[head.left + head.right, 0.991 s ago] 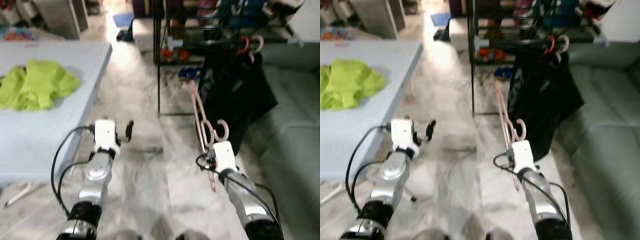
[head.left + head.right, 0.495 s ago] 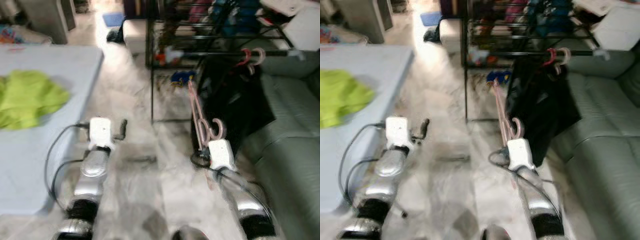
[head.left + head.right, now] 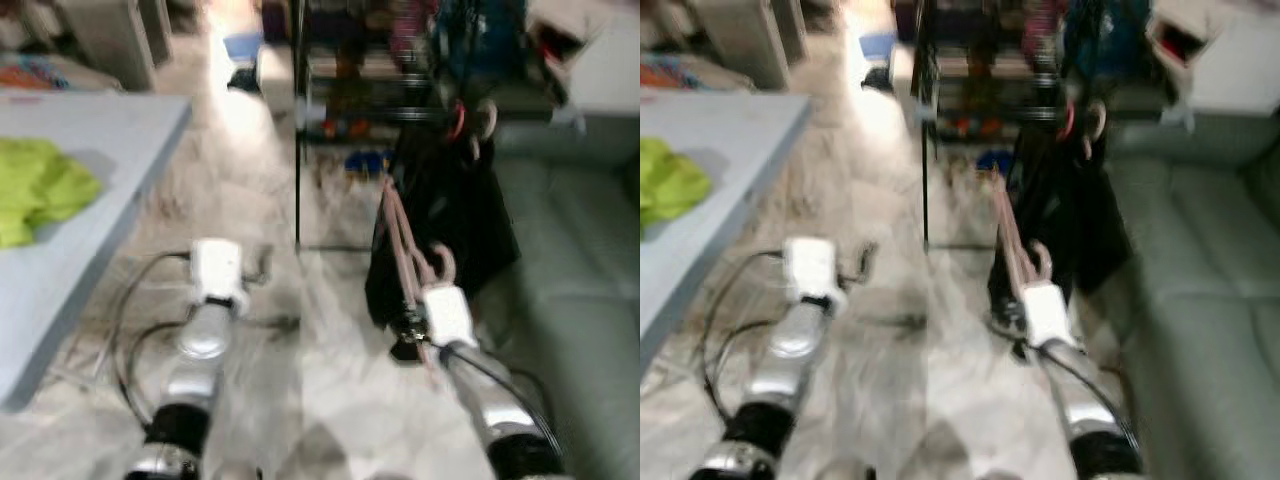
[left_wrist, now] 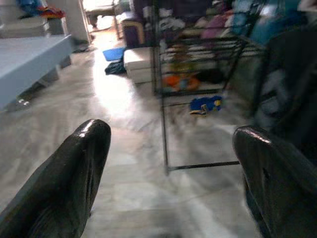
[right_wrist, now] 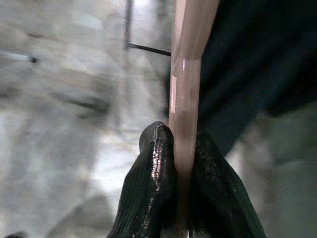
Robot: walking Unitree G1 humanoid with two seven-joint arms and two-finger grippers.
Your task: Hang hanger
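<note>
My right gripper (image 5: 179, 148) is shut on a pale pink hanger (image 3: 405, 245), which sticks up and forward from it with its hook (image 3: 441, 262) curling just above the white wrist. Ahead stands a black clothes rack (image 3: 400, 112) with a dark garment (image 3: 445, 215) hanging on it from a red and a pale hanger hook (image 3: 472, 118). The held hanger lies in front of that garment, below the rail. My left gripper (image 4: 173, 163) is held out over the floor, its two black fingers (image 4: 81, 158) wide apart and nothing between them.
A pale blue table (image 3: 70, 215) with a lime green cloth (image 3: 35, 185) stands on the left. A grey-green sofa (image 3: 575, 270) runs along the right. Shelves of folded clothes (image 4: 198, 29) sit behind the rack, and small items (image 4: 205, 104) lie on the marble floor (image 3: 300, 330).
The whole view has shifted: the rack and dark garment are nearer and more central, the table has slid left. The right gripper still holds the hanger; the left stays open.
</note>
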